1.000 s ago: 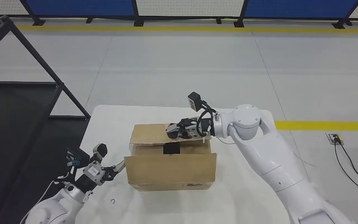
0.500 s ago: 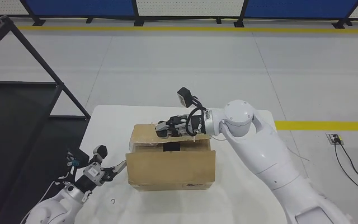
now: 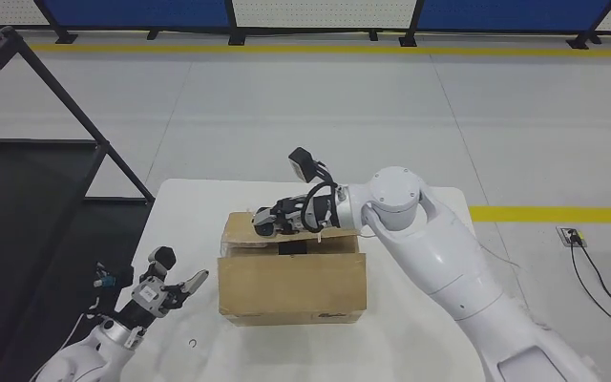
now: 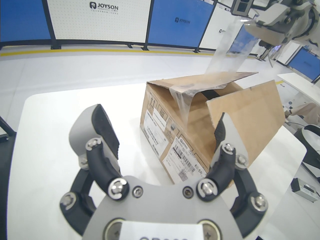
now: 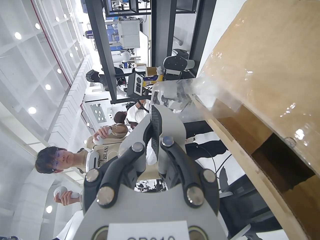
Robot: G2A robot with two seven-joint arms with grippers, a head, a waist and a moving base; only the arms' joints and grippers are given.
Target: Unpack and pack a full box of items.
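1. The cardboard box (image 3: 291, 282) sits mid-bench (image 3: 410, 334), its top flaps parted over a dark gap. A strip of clear tape (image 4: 226, 48) rises from the far flap.
2. You have that tape pinched in the right pincer (image 3: 263, 220), whose fingers are closed flat on the freed end above the box's far left corner. The wrist view shows the film crumpled at the fingertips (image 5: 153, 116).
3. Expect the tape to behave as thin, limp and sticky film. It will likely stretch, curl back on itself or tear if jerked, so keep your hold on the loose end and pull low along the seam.
4. The box looks stiff, and being full it probably carries some weight. Even so, it could slide or tip under the pull. Its side walls are the place to brace it, because the flaps would bend.
5. Your left pincer (image 3: 181, 286) hangs low over the bench just beside the box's left end. It is spread wide, empty and not touching the cardboard.
6. A second earlier, the right pincer was over the middle of the top. It has since travelled along the seam toward the left end, drawing the tape with it. The left pincer has eased slightly back from the box.
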